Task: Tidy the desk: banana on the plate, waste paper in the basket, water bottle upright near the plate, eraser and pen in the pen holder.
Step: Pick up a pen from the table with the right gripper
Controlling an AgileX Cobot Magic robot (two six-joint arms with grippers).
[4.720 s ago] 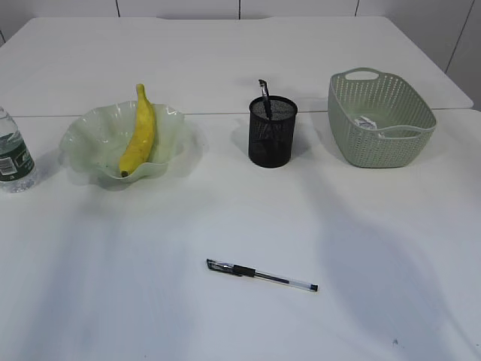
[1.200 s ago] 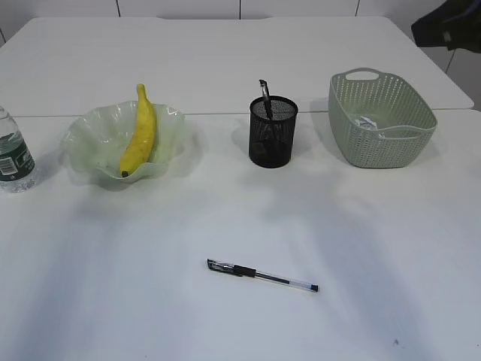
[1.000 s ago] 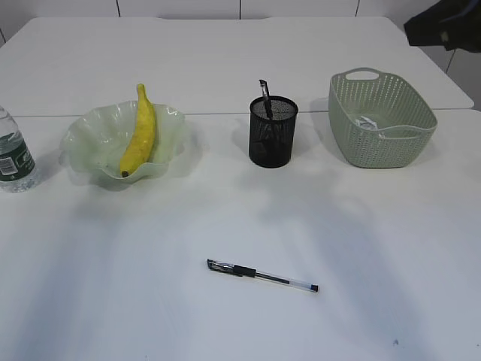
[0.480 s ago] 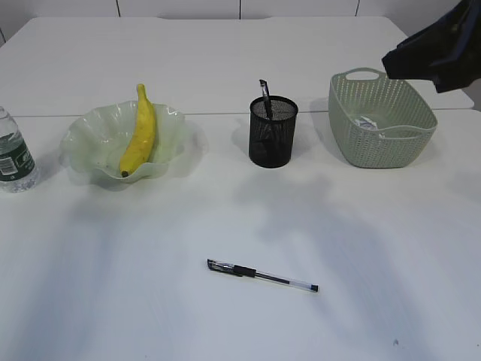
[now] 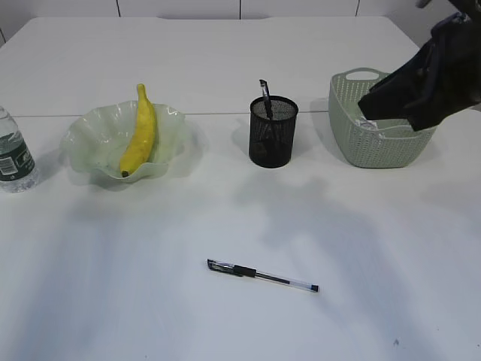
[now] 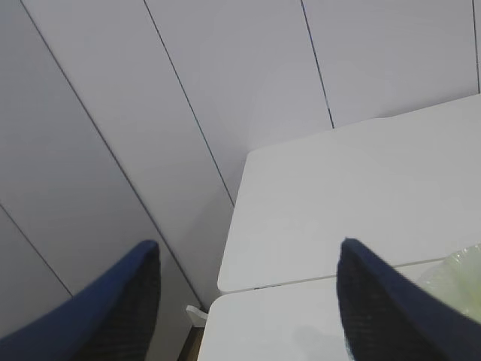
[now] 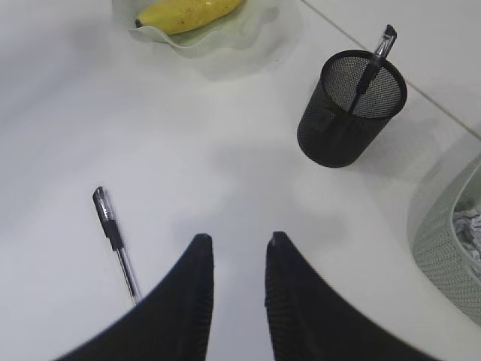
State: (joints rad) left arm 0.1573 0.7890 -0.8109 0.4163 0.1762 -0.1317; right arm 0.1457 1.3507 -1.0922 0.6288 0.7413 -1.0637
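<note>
Right claw (image 7: 238,248) narrowly parted, empty, above table; pen (image 7: 116,242) lies unobstructed.

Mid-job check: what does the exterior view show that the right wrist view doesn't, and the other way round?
Only the exterior view shows the water bottle standing at the far left edge and the basket's whole shape, partly covered by the right arm. Only the right wrist view shows the right claw's jaws slightly apart and empty, above the table. Both show the banana on the plate, the pen holder with one pen inside, and the loose pen.
</note>
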